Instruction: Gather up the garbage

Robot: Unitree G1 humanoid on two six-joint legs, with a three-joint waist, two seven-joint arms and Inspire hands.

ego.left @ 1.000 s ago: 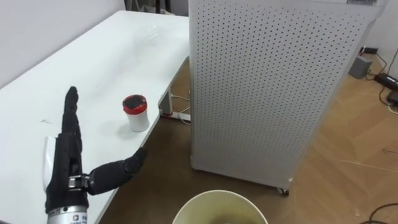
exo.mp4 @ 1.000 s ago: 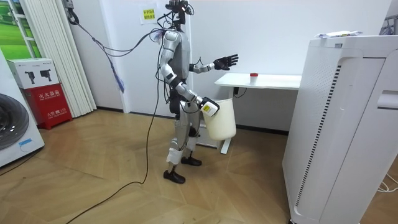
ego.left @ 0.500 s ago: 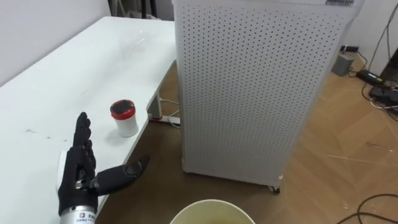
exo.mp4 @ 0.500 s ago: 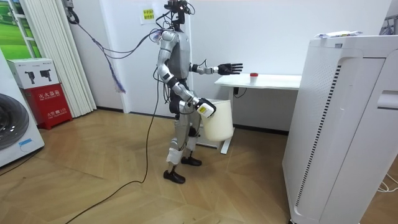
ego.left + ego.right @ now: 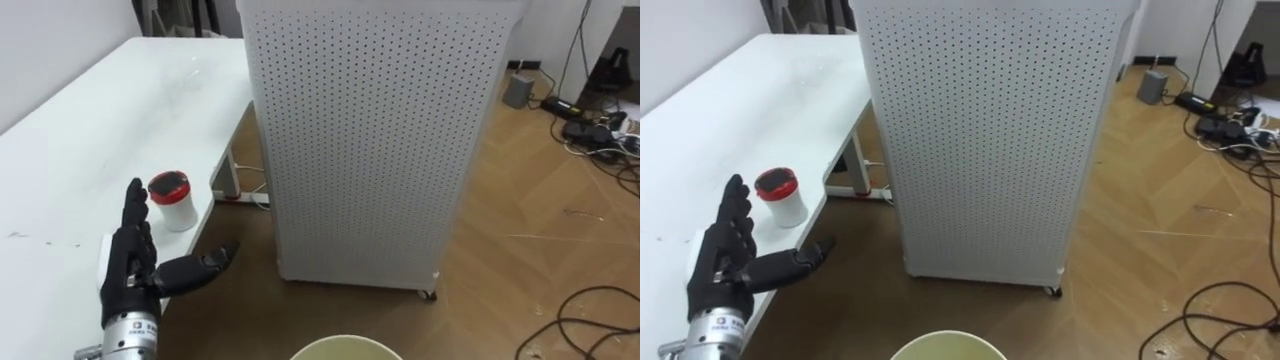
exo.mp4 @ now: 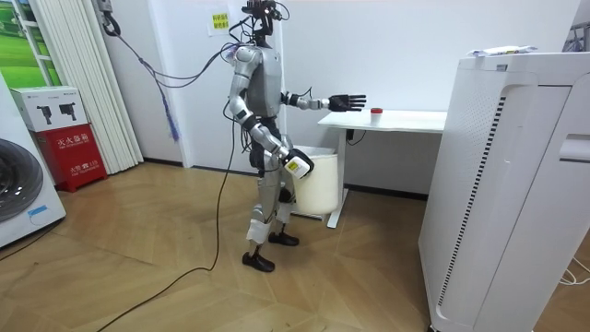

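Note:
A small white cup with a red lid [image 5: 172, 200] stands near the front edge of the white table [image 5: 90, 120]; in the room view the cup [image 6: 376, 112] is a red speck on the tabletop. My left hand [image 5: 135, 265] is open with straight fingers and the thumb spread. It hovers over the table edge a short way before the cup, not touching it. In the room view the left hand [image 6: 348, 100] reaches out level toward the table. My right hand [image 6: 293, 166] is at the cream bin [image 6: 316, 180], carried by my hip; the bin's rim [image 5: 345, 347] shows at the bottom.
A tall white perforated cabinet [image 5: 370, 130] stands right of the table, close in front of me. Cables [image 5: 590, 120] lie on the wood floor at the far right. A washing machine [image 6: 23, 198] and a red box [image 6: 69, 152] stand at the room view's left.
My left hand has dropped from raised to level and reached toward the table. The bin has swung back against my legs. The head camera's view has shifted, sliding the cup and cabinet leftward.

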